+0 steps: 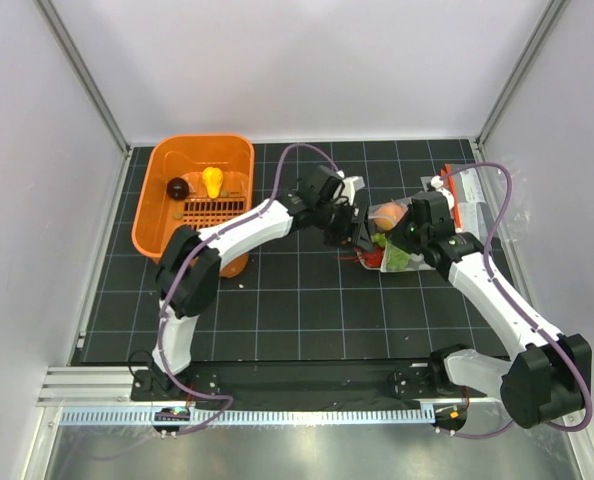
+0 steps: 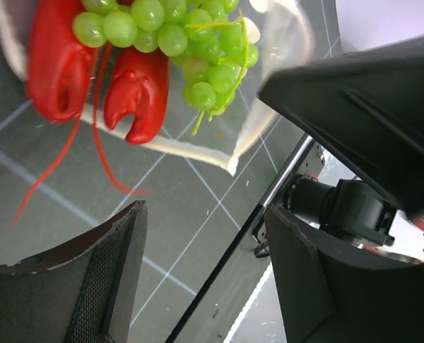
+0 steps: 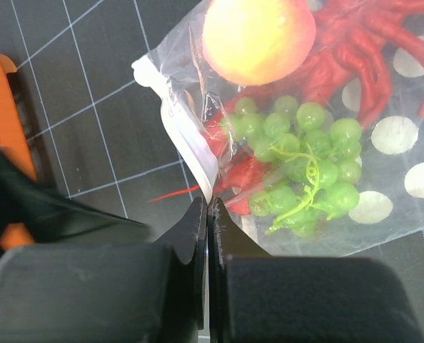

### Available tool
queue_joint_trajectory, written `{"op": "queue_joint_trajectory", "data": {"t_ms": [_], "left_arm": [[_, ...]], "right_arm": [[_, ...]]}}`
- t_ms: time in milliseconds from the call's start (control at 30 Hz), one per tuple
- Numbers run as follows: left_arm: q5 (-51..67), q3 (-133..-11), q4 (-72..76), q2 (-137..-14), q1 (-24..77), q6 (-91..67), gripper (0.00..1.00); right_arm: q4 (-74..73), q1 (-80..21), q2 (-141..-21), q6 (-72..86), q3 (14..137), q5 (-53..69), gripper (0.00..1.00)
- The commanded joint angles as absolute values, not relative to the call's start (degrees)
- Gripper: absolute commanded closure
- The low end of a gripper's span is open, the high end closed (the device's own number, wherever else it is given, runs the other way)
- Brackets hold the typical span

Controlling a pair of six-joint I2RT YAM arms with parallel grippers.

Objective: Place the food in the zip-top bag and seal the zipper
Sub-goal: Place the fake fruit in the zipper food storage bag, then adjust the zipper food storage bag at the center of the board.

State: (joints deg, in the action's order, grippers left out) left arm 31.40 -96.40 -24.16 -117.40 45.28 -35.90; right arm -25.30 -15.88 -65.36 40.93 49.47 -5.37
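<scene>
The right tool (image 3: 207, 207) pinches the zipper (image 3: 187, 139) of the zip-top bag (image 3: 397, 136), food (image 3: 298, 143) inside, on the bench (image 1: 307, 310); the left tool (image 2: 203, 214) hangs spread beside it. The lobster (image 2: 133, 86) pokes feelers across the mouth and could, I reckon, block the seal.

Both arms meet over the right part of the black gridded desk (image 1: 277, 300). The clear bag (image 1: 377, 264) lies right between the left fingers (image 1: 360, 236) and right fingers (image 1: 405, 240). A peachy fruit (image 1: 387, 214) sits between the two, the grapes (image 1: 398, 258) are just on the near side of the right fingers, and a bit of red lobster (image 1: 373, 260) shows beside the left ones. From up here I can't tell who's gripping. The orange basket (image 1: 157, 215), holding a yellow thing (image 1: 211, 182) and a dark ball (image 1: 177, 188), is well off beyond the left fingers. Flat packets (image 1: 469, 200) lie near the right fingers.
</scene>
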Motion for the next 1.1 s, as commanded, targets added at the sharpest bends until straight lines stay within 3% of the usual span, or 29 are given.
{"op": "queue_joint_trajectory", "data": {"t_ms": [0,200,500,867,933,1067], "left_arm": [[23.86,-94.66,-25.23,-111.19,43.42,-32.79,0.31],[21.00,-94.48,-22.85,-112.32,38.77,-33.40,0.34],[24.78,-106.17,-19.61,-126.91,37.62,-29.79,0.34],[29.71,-102.48,3.59,-132.01,38.06,-38.13,0.33],[29.88,-103.53,6.58,-133.93,38.32,-40.86,0.36],[30.59,-107.22,7.38,-137.63,39.20,-43.85,0.59]], "right_arm": [[-23.64,-15.56,-64.86,40.09,49.48,-6.24,0.99],[-24.43,-15.56,-65.65,38.32,49.83,-5.19,0.98],[-27.16,-15.65,-67.32,37.62,51.59,-4.74,0.97],[-27.69,-15.73,-68.99,37.53,54.49,-5.54,0.97],[-27.69,-15.91,-69.17,37.44,54.58,-5.45,0.97],[-28.65,-16.87,-71.01,36.83,56.50,-6.06,0.97]]}}
